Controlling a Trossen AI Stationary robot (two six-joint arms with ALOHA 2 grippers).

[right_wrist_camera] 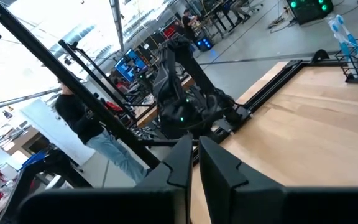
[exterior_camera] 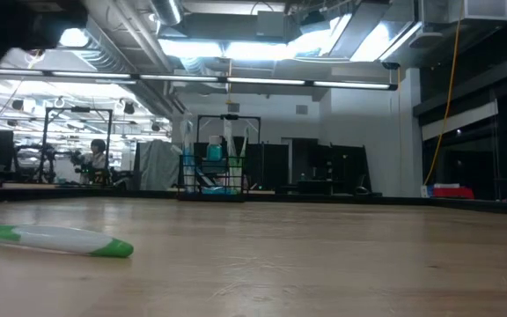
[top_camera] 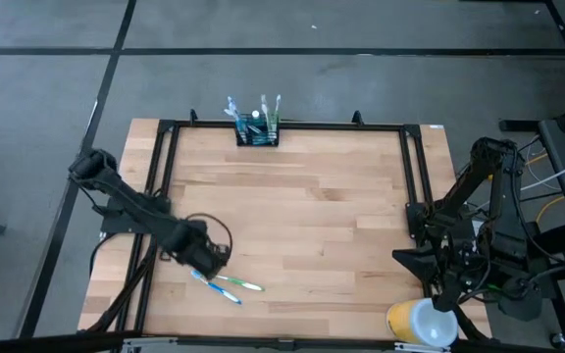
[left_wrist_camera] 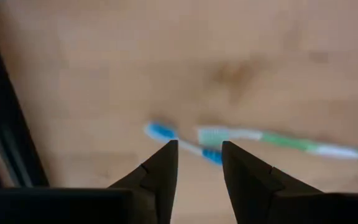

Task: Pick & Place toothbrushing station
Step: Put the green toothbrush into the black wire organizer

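Observation:
The black wire-mesh caddy stands on its base at the middle of the table's far edge, with several toothbrushes upright in it; it also shows in the low view. A blue toothbrush and a green-and-white toothbrush lie flat on the table near the front left. My left gripper is open just above them, its fingers standing over the blue toothbrush's handle and touching nothing. My right gripper is shut and empty at the table's right edge.
A round yellow-and-white cup lies at the front right corner beside my right arm. A black metal frame runs along the table's left, far and right sides. The green toothbrush shows close in the low view. A person stands beyond the table.

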